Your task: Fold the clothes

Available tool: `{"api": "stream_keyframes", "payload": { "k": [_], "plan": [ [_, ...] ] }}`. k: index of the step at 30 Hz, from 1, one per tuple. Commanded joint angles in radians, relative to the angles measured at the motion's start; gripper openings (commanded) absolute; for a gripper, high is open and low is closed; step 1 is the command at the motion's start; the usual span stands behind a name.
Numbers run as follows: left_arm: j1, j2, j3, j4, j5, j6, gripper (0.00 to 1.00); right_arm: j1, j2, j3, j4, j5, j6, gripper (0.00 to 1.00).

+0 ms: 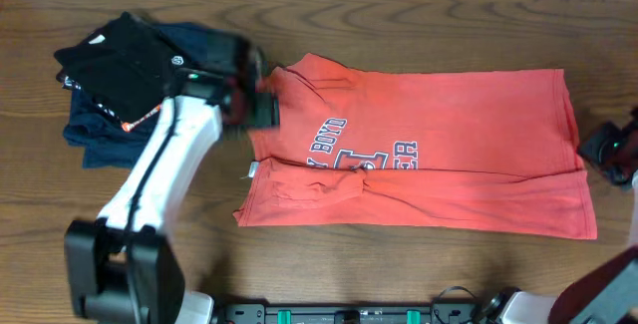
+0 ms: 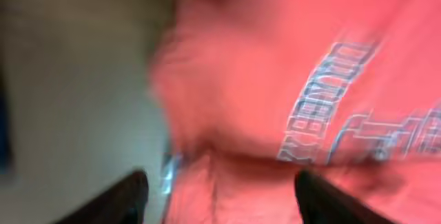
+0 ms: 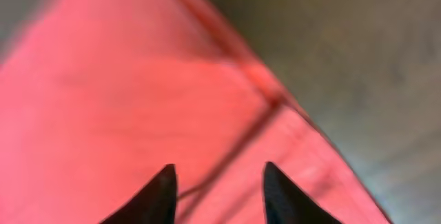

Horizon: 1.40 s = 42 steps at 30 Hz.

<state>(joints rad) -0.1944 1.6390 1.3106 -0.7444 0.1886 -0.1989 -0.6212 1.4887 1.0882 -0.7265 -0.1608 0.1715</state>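
Coral-red T-shirt (image 1: 439,155) part-folded on tabletop (image 1: 399,15), black garment (image 1: 115,65) over navy garment (image 1: 100,135) nearby, left end effector (image 2: 220,182) and right end effector (image 3: 218,169) spread.

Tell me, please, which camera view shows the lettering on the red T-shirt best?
The overhead view: the lettering is clearest there, on the coral-red T-shirt, though a fold hides part of it. The left wrist view shows some letters, blurred. The right wrist view shows only plain red fabric.
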Motion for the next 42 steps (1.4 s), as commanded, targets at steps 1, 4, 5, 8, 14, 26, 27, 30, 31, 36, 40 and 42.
{"api": "stream_keyframes", "payload": {
  "k": [1, 4, 5, 8, 14, 26, 27, 30, 31, 36, 40, 42],
  "plan": [
    [0.039, 0.010, 0.006, 0.132, -0.042, -0.020, 0.72, 0.041, -0.041, 0.012, -0.021, -0.109, -0.072, 0.43],
    [0.064, 0.061, 0.006, 0.313, 0.056, -0.073, 0.72, 0.070, -0.042, 0.012, -0.054, -0.109, -0.076, 0.43],
    [0.068, 0.081, 0.007, 0.367, 0.105, -0.088, 0.72, 0.083, -0.040, 0.011, -0.060, -0.109, -0.076, 0.43],
    [0.061, 0.157, 0.039, 0.462, 0.196, -0.122, 0.71, 0.119, -0.035, 0.011, -0.062, -0.109, -0.076, 0.43],
    [0.024, 0.373, 0.324, 0.304, 0.206, -0.088, 0.72, 0.165, -0.035, 0.011, -0.064, -0.108, -0.084, 0.43],
    [-0.054, 0.774, 0.756, 0.090, 0.194, 0.007, 0.72, 0.177, -0.035, 0.011, -0.084, -0.105, -0.084, 0.43],
    [-0.059, 0.787, 0.756, 0.092, 0.173, 0.007, 0.72, 0.178, -0.035, 0.011, -0.086, -0.106, -0.084, 0.43],
    [-0.071, 0.818, 0.756, 0.098, 0.108, 0.008, 0.72, 0.178, -0.035, 0.011, -0.093, -0.106, -0.084, 0.43],
    [-0.073, 0.825, 0.756, 0.101, 0.097, 0.007, 0.72, 0.177, -0.035, 0.011, -0.093, -0.106, -0.084, 0.43],
    [-0.084, 0.834, 0.755, 0.100, 0.036, 0.007, 0.72, 0.177, -0.035, 0.011, -0.093, -0.105, -0.084, 0.43],
    [-0.108, 0.835, 0.749, 0.085, 0.035, 0.007, 0.70, 0.177, -0.035, 0.011, -0.093, -0.105, -0.084, 0.43],
    [-0.124, 0.835, 0.737, 0.082, 0.034, 0.007, 0.67, 0.177, -0.035, 0.011, -0.092, -0.105, -0.084, 0.43]
  ]
}}
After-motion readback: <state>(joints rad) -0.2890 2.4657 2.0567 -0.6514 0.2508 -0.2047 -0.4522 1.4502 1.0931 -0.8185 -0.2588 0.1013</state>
